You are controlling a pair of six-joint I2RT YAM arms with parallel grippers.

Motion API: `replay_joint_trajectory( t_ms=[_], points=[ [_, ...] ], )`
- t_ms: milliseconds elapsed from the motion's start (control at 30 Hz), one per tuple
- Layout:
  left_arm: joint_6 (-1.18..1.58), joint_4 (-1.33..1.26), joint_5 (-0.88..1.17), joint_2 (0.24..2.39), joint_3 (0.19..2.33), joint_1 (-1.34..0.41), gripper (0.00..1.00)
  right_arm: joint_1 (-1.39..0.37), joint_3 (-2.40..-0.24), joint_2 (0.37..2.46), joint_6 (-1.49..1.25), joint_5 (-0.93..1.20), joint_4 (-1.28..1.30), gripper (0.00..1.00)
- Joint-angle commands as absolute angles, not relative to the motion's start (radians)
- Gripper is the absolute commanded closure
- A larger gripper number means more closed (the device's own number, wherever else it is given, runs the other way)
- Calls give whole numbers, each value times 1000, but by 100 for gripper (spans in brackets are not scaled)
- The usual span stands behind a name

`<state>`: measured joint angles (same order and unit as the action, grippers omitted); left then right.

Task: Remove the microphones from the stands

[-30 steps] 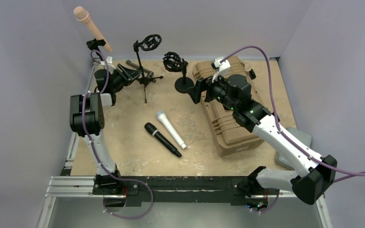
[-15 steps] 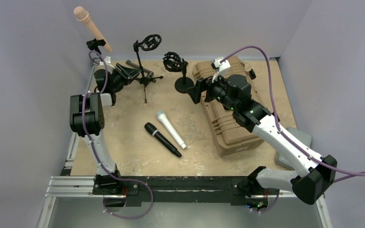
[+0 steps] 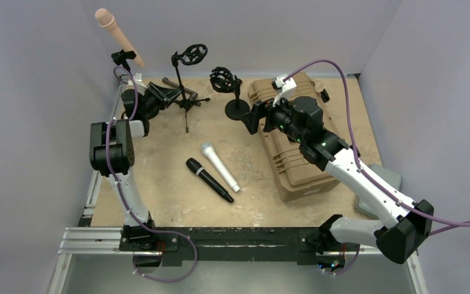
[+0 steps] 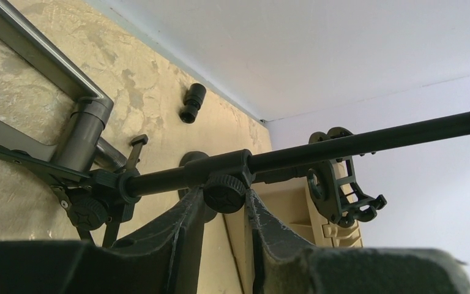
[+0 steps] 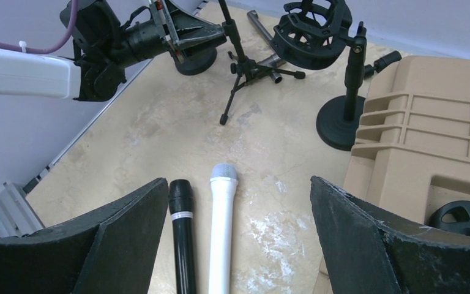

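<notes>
Beige microphone (image 3: 119,37) far left, raised high, tilted in stand clip (image 3: 122,57). Likely rigid, light, smooth-barrelled; grasp mid-body, pull along axis. Left hand (image 4: 223,205) seemingly pinching stand pole (image 4: 355,138); right hand (image 5: 237,184) spread wide, well apart.

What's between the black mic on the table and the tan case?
The white microphone, lying beside the black microphone; then bare tabletop up to the tan case. Shows in the top external view.
</notes>
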<state>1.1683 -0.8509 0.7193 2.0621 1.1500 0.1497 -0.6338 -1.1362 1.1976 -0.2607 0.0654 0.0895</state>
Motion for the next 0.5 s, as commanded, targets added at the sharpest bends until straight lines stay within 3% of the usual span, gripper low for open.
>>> replay_joint_trajectory(
  t_ms=[0,67,200,467],
  points=[
    [1182,-874,686,2014,1184,154,75,-631,-1126,1174,-250,52,58,16],
    [1198,-854,678,2008,1185,155,80,-632,-1124,1172,-249,51,58,16],
    [1255,-760,656,1998,1198,156,100,-632,-1125,1173,-249,53,57,16],
    [1501,-454,603,1950,1202,155,100,-631,-1126,1169,-248,53,55,16]
  ],
)
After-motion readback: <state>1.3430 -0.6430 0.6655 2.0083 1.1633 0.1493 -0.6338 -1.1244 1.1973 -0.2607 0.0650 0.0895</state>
